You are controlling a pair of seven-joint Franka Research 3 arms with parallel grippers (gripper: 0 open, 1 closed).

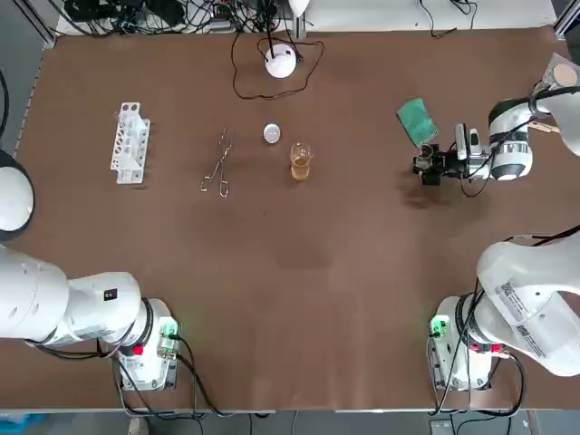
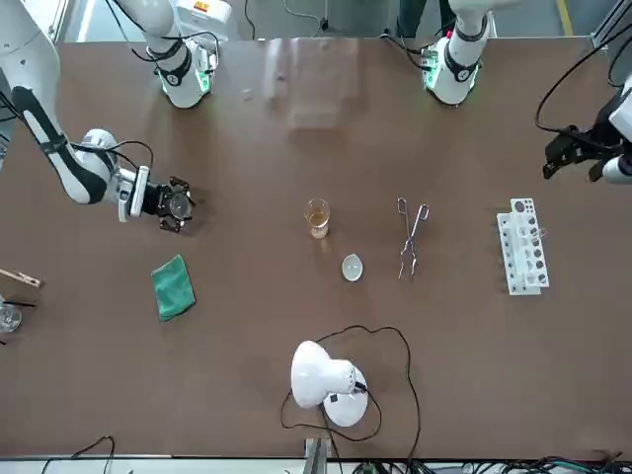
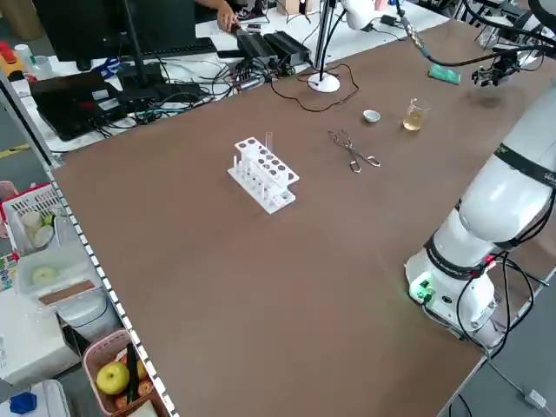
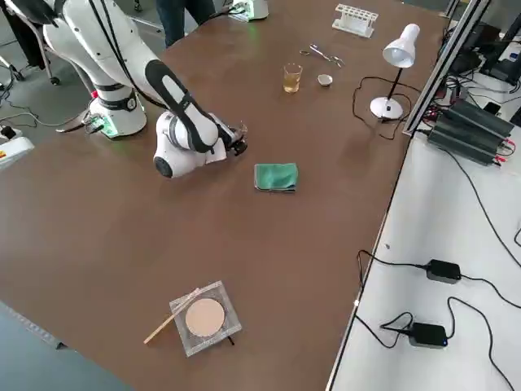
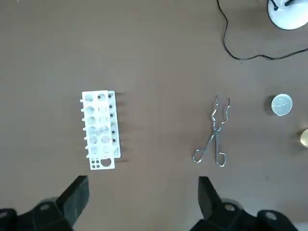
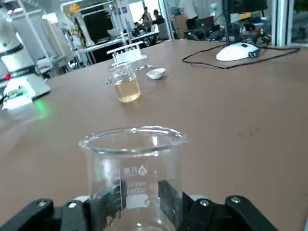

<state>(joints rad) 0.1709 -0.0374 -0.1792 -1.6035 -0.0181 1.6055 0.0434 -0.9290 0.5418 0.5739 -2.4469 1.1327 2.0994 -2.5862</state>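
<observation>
The right claw point(image 6: 134, 211) is clenched on an empty glass beaker point(image 6: 132, 163), which is upright and low at the robot's right side of the worktop point(image 6: 231, 120). Its print reads "100ml". I judge the grasp is made, and any next move needs it kept level. Farther off stand a beaker of amber liquid point(image 6: 125, 83) and a white dish point(image 6: 156, 73). The left claw point(image 5: 142, 185) hangs released over the test tube rack point(image 5: 99, 129).

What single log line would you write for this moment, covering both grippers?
right gripper: shut on empty beaker, near green cloth | left gripper: open, raised high over test tube rack | tongs: untouched
</observation>
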